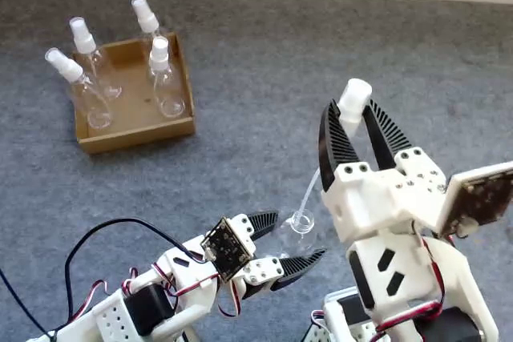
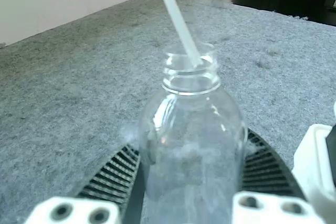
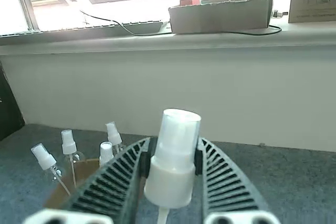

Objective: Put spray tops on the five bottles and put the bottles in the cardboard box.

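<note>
My left gripper is shut on a clear open-necked bottle near the table's front, seen from above at its neck. My right gripper is shut on a white spray top, held high above that bottle. The spray top has a thin dip tube whose lower end goes into the bottle's neck. At the back left the cardboard box holds several capped bottles, also visible in the right wrist view.
Grey carpet covers the table. A pale wall with a window sill rises behind it. Open carpet lies between the box and the arms.
</note>
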You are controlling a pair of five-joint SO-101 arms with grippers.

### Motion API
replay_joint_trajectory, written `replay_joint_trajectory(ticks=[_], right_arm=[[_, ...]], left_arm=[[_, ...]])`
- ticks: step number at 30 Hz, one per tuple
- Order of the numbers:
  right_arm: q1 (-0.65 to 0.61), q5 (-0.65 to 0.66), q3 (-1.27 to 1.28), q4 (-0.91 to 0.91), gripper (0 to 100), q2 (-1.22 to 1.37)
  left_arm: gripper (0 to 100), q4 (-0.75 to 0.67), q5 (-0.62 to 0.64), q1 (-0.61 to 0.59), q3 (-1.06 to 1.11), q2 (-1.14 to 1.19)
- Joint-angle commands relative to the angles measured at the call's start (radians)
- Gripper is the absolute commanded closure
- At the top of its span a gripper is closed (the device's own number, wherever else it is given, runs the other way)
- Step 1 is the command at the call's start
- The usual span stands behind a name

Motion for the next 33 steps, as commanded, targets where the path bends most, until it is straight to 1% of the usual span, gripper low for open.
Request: replay_joint_trajectory(ticks=[1, 3, 12, 14, 17, 19, 21, 25, 28, 33], right_arm=[[-0.004, 0.061, -0.004, -0.058, 91.7, -0.01], [-0.004, 0.083, -0.004, -0.056, 91.7, -0.012], [-0.007, 0.083, 0.065, -0.05, 91.7, -0.013], [-0.008, 0.083, 0.077, -0.048, 91.7, -0.013], [-0.01, 0.083, 0.102, -0.042, 91.7, -0.013], [-0.012, 0.081, 0.119, -0.041, 91.7, -0.015], [-0.013, 0.081, 0.137, -0.025, 91.6, -0.036], [-0.09, 0.089, 0.165, 0.036, 91.5, -0.12], [-0.137, 0.091, 0.214, 0.042, 91.4, -0.159], [-0.171, 0.091, 0.289, 0.044, 91.3, -0.191]], left_arm=[[90, -0.003, 0.011, 0.013, 0.021, -0.013], [90, -0.003, 0.011, 0.013, 0.021, -0.013], [90, -0.003, 0.011, 0.012, 0.021, -0.013], [90, -0.009, 0.011, -0.016, 0.015, -0.013], [90, -0.089, 0.014, -0.097, 0.019, -0.013], [90, -0.123, 0.012, -0.116, 0.019, -0.013], [90, -0.124, 0.011, -0.139, 0.019, -0.012], [90, -0.161, 0.011, -0.2, 0.016, -0.012], [90, -0.183, 0.011, -0.2, 0.019, -0.012], [90, -0.184, 0.015, -0.197, 0.019, -0.012]])
